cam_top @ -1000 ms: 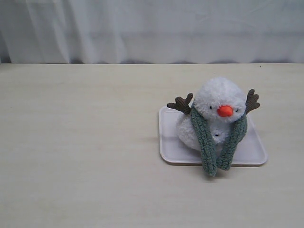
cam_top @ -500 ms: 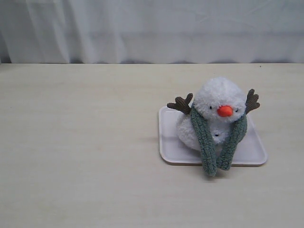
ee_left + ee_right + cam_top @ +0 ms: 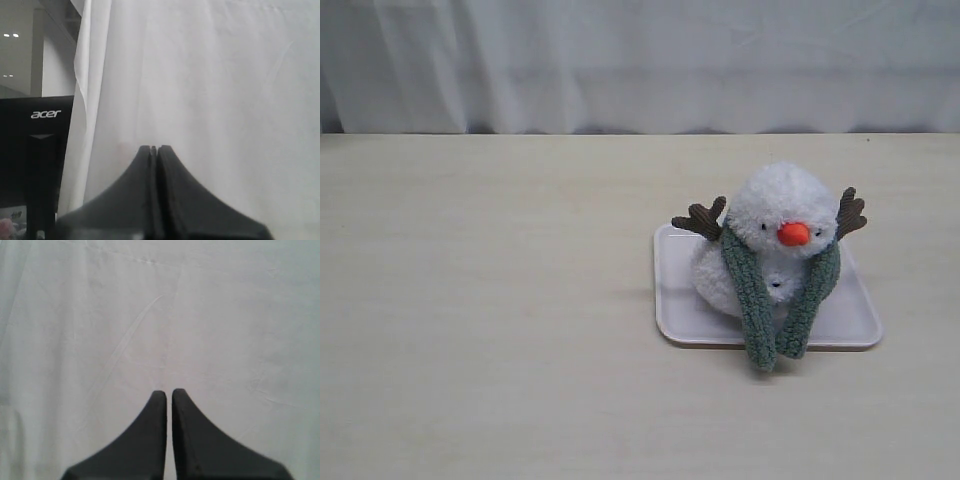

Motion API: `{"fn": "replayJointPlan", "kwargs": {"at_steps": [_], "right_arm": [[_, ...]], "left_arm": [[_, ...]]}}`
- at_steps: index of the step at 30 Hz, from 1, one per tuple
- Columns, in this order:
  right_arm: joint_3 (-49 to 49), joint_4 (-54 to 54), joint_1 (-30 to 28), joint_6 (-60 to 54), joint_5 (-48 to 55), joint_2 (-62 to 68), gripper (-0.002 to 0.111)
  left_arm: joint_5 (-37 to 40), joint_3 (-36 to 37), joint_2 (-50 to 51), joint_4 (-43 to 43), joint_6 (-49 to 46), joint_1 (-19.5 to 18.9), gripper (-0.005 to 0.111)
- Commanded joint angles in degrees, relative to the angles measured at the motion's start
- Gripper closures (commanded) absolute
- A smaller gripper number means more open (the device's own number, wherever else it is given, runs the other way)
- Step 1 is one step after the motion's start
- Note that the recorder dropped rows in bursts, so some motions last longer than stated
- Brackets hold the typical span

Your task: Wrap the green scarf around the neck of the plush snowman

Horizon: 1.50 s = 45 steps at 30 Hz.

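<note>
The plush snowman (image 3: pixel 775 205) sits upright on a white tray (image 3: pixel 672 300), right of the table's middle. Its orange nose faces the front and its brown arms stick out to both sides. The green scarf (image 3: pixel 753 300) lies around the snowman's neck (image 3: pixel 772 262). Both scarf ends hang down the front and meet at the tray's front edge. Neither gripper appears in the exterior view. My left gripper (image 3: pixel 154 148) is shut and empty, pointing at a white curtain. My right gripper (image 3: pixel 169 392) also faces the curtain, its fingers nearly touching with only a thin slit and nothing between them.
A white curtain (image 3: pixel 640 60) hangs behind the pale wooden table (image 3: pixel 480 320). In the left wrist view a black Acer monitor (image 3: pixel 35 150) stands beside the curtain's edge.
</note>
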<state>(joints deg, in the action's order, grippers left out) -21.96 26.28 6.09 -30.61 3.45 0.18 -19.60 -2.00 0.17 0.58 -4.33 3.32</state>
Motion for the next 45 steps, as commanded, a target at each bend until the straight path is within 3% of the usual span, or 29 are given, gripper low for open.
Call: {"fn": "replayJointPlan", "kwargs": {"at_steps": [1, 6, 15, 33, 45], "right_arm": [[0.3, -0.2, 0.1, 0.2, -0.4, -0.2, 0.104], [0.3, -0.2, 0.1, 0.2, -0.4, -0.2, 0.104], [0.3, -0.2, 0.1, 0.2, -0.4, -0.2, 0.104], [0.3, -0.2, 0.1, 0.2, -0.4, -0.2, 0.104], [0.3, -0.2, 0.1, 0.2, -0.4, -0.2, 0.104]], "left_arm": [[-0.7, 2.0, -0.2, -0.6, -0.1, -0.1, 0.107], [3.5, 2.0, -0.2, -4.8, -0.1, -0.1, 0.107], [7.6, 2.0, -0.2, -4.8, -0.1, -0.1, 0.107], [31.2, 2.0, -0.2, -4.1, 0.6, -0.1, 0.107], [37.3, 2.0, -0.2, -4.4, 0.6, -0.1, 0.107]]}}
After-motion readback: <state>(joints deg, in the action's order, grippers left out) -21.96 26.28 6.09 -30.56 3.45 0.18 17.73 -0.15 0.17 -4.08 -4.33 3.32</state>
